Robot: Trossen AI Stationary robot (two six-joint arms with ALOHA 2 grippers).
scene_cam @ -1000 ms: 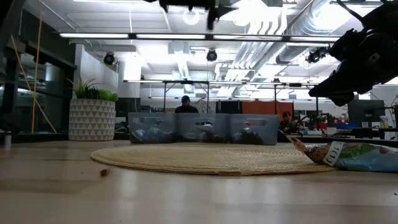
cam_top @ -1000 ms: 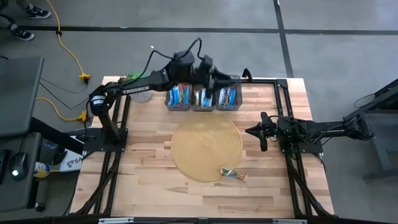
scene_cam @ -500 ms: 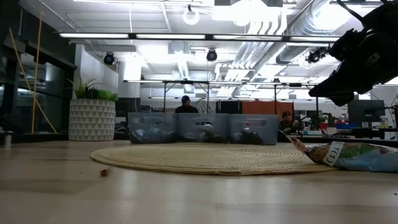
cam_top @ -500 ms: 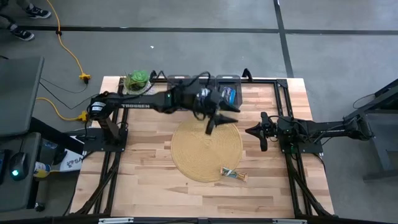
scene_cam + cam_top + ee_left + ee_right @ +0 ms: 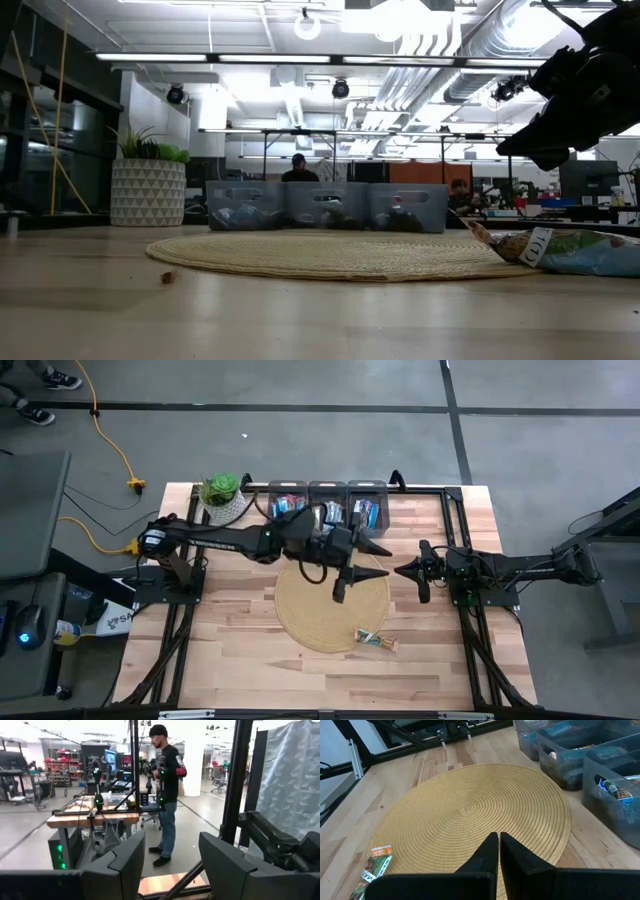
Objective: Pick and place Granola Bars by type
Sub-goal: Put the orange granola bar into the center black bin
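Note:
One greenish-gold granola bar [image 5: 376, 642] lies flat at the near right rim of the round woven mat [image 5: 330, 600]; it also shows in the low view [image 5: 570, 250] and the right wrist view [image 5: 374, 866]. Other bars lie in three grey bins [image 5: 327, 502] at the far edge. My left gripper [image 5: 362, 568] hangs open above the mat's far right part, pointing toward the table's right, with nothing between its fingers [image 5: 120, 865]. My right gripper [image 5: 405, 571] rests shut at the mat's right side [image 5: 498, 845].
A potted plant [image 5: 222, 493] stands at the far left, next to the bins. Black frame rails [image 5: 455, 540] run along the table's left and right sides. Bare wood lies near the front edge. A person stands in the room beyond the table [image 5: 165, 785].
My left gripper has swung away from above the bins toward the table's near edge and now hangs over the mat's far right part. Its wrist has rolled on the way. It stays open and carries nothing. The lone bar has not moved.

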